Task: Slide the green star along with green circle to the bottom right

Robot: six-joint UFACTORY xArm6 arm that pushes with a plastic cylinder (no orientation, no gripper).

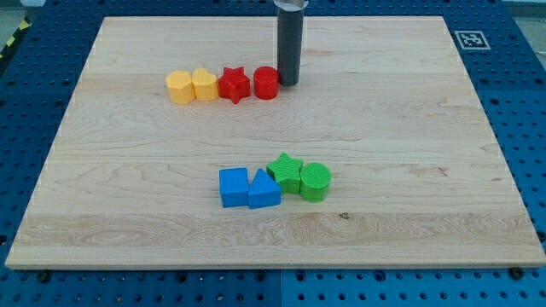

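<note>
The rod ends in my tip [287, 83], which is set down on the wooden desk [409, 128] in the upper middle of the view, just beside the red cylinder [266, 83] on that block's right and seemingly touching it. No claw is carried by this arm, so no apart or together state can be told; only the dark rod is seen, entering from the view's top.

A row of four blocks is laid out to the left of my tip: a yellow hexagon-like block [180, 87] at the far left, a yellow block [205, 84] of less certain shape touching it, then a red star [234, 84], then the red cylinder. All four are packed side by side.

The green star [285, 173] is found in the lower middle of the desk, with the green circle [315, 181] touching it on the view's right. On the star's left a blue triangle [264, 190] is pressed against it, and a blue square [233, 187] is set against the triangle's left side. This lower cluster lies well apart from my tip and from the upper row.

A printed marker tag [472, 38] is fixed at the desk's upper right corner. The desk is surrounded by a blue perforated base [529, 94].
</note>
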